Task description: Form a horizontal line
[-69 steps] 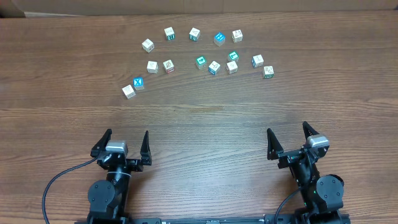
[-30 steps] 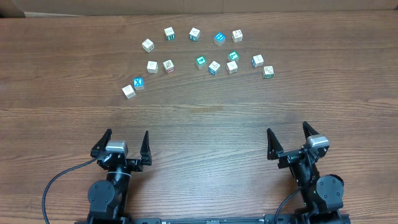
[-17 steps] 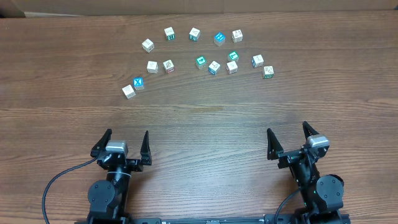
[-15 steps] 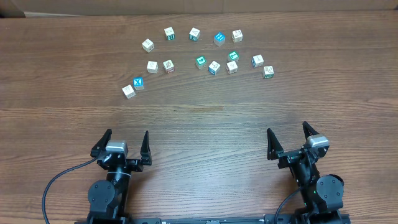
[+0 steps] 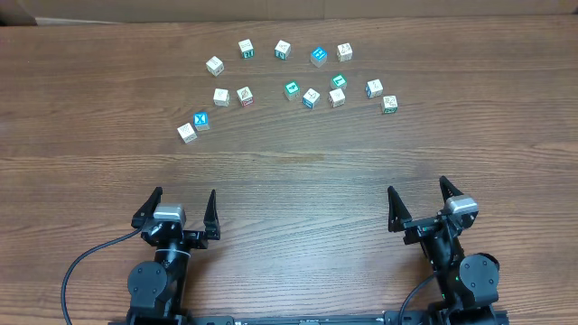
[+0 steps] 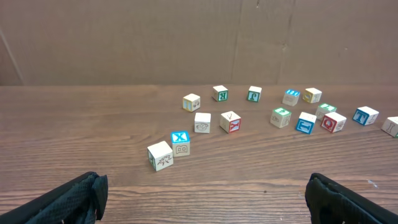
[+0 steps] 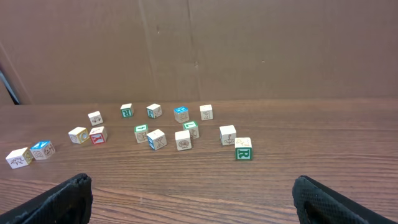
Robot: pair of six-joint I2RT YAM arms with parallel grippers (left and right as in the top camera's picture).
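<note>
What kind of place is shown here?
Probably a robot test bench, not a home: wood-grain table, plain cardboard backdrop, left gripper and right gripper open, facing scattered letter cubes.

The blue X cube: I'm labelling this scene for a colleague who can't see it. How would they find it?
On the wooden table, cubes lie scattered across the far middle. The leftmost pair, nearest the left claw, holds the blue X cube: its top is blue, its partner is pale.

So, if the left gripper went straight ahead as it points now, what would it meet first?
The left gripper would likely meet the cardboard backdrop, passing above the cubes. Depth unclear.
</note>
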